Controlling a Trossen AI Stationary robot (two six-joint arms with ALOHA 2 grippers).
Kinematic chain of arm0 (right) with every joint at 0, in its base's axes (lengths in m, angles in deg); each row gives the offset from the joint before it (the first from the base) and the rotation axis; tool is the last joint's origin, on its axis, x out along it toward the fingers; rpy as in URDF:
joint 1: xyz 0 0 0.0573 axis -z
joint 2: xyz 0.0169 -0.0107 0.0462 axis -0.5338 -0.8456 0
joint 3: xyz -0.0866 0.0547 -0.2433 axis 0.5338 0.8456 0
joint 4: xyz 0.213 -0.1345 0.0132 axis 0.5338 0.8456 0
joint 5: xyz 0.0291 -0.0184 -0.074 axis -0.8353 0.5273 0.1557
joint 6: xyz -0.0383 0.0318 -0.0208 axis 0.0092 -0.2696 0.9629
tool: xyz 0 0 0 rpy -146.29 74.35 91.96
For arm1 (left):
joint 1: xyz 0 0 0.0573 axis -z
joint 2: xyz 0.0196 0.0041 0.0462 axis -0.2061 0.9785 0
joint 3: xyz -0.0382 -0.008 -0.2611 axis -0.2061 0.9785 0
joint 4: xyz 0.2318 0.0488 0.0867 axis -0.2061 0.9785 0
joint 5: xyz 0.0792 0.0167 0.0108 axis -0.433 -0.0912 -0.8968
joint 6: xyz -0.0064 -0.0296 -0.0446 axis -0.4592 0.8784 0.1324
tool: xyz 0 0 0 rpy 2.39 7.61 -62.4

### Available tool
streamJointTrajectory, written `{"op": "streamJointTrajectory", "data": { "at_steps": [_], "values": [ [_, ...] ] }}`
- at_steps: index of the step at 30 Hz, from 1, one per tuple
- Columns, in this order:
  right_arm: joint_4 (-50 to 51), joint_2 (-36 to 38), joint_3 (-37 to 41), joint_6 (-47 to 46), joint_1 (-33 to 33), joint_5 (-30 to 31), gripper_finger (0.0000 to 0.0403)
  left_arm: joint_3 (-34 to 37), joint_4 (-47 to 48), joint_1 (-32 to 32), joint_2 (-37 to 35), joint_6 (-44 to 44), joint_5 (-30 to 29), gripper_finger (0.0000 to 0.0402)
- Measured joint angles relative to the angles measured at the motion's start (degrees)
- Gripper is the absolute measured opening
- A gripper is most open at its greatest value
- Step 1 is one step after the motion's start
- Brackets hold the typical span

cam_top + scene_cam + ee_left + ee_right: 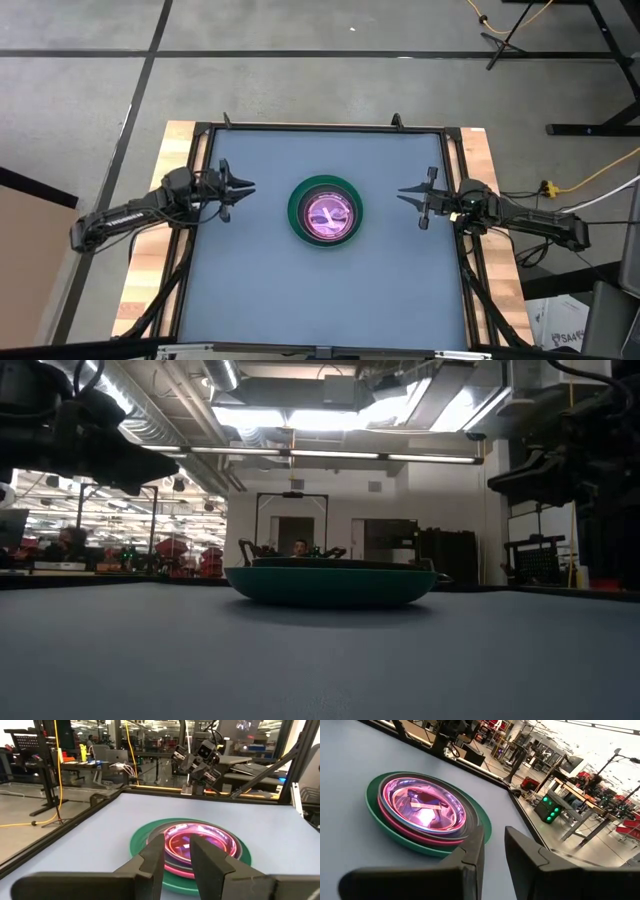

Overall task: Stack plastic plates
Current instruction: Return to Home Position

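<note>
The plastic plates (325, 211) sit nested in one stack at the middle of the blue-grey table. A dark green plate (375, 815) is the largest and lies at the bottom on the table. Above it are an opaque pink rim (395, 827), a dark grey one, and translucent pink plates (200, 837) on top. My left gripper (248, 188) hovers level at the table's left side and points at the stack from well short of it. My right gripper (402, 193) mirrors it on the right. Both are open, with nothing between the fingers (155, 857) (472, 847).
A black frame rail (320, 127) runs round the table, with wooden boards (150, 260) outside it. Bare table top (320, 660) lies on every side of the stack. Beyond the table are workshop benches, stands and cables.
</note>
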Motion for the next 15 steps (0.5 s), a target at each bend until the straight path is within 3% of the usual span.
{"op": "streamJointTrajectory", "data": {
  "at_steps": [5, 15],
  "values": [
    [0.00, 1.09, 0.00, 0.01, 0.00, 0.00, 0.0072, 0.00, 0.23, 4.92, -0.21, 0.00, -4.05, 0.0084],
    [-0.28, 7.75, 0.02, 0.01, 0.00, -0.04, 0.0072, 0.00, 0.11, 10.09, -0.22, 0.00, -4.40, 0.0084]
  ]
}}
